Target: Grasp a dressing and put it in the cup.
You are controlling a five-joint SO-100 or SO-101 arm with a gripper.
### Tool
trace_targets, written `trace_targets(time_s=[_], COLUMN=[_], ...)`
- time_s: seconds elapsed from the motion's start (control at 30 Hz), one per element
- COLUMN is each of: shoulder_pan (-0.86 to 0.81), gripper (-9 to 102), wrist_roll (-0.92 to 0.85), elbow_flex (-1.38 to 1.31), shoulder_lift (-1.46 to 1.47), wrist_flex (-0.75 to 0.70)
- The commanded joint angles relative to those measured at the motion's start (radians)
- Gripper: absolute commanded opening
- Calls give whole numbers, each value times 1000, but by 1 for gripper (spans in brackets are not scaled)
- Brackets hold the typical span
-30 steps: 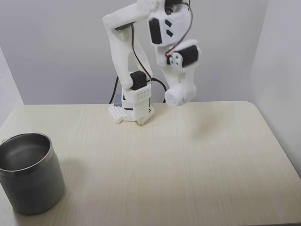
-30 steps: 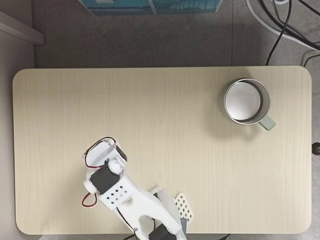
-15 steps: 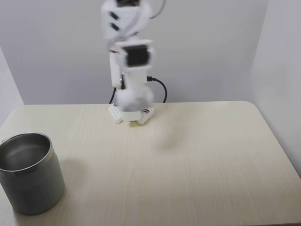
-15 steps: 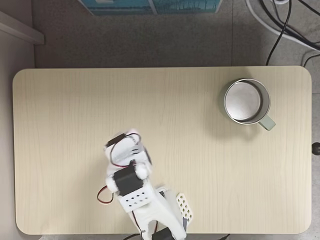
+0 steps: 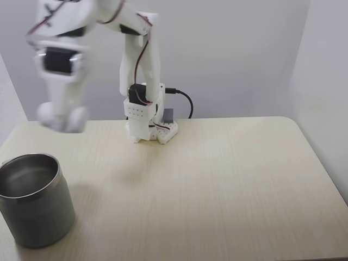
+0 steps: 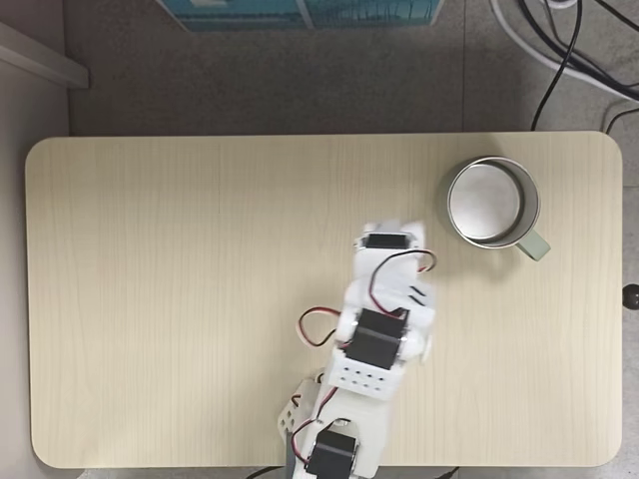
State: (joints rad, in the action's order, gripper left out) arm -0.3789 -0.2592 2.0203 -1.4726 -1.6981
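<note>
Swung across the table (image 5: 217, 179) since the frames of a second and half a second ago, the arm is now found at the left of the front fixed view, where earlier it hung right of its base and then before it. From left to right in that view: the cup (image 5: 33, 200) stands at the near left corner, its inside apparently empty so far as the rim allows; the gripper (image 5: 61, 118) hangs blurred above and behind it, clear of the table; the arm's base (image 5: 148, 120) sits at the far edge; the remaining surface is bare wood.

Seen from above, the table (image 6: 150, 299) is crossed by the arm, whose gripper (image 6: 394, 238) is placed just left of the cup (image 6: 492, 204), not yet over its mouth.

A rounded white mass at the gripper's tip may be the dressing (image 5: 61, 119), but motion blur prevents it from being separated from the white fingers; whether the jaws are closed on it or apart cannot be told.

Progress is judged as late transport: the grasp is probably done, while positioning over the cup and release remain.

No brand, label or legible writing is visible; the blue box (image 6: 300, 12) at the top edge shows none.
</note>
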Motion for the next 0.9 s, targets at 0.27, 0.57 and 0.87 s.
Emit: trace_targets(time_s=[0.27, 0.57, 0.87], shoulder_pan=[-129, -140, -172], gripper=[0, 0, 27], wrist_roll=[8, 6, 80], elbow_flex=[324, 354, 367], shoulder_lift=[-391, -445, -419], wrist_flex=[-21, -21, -72])
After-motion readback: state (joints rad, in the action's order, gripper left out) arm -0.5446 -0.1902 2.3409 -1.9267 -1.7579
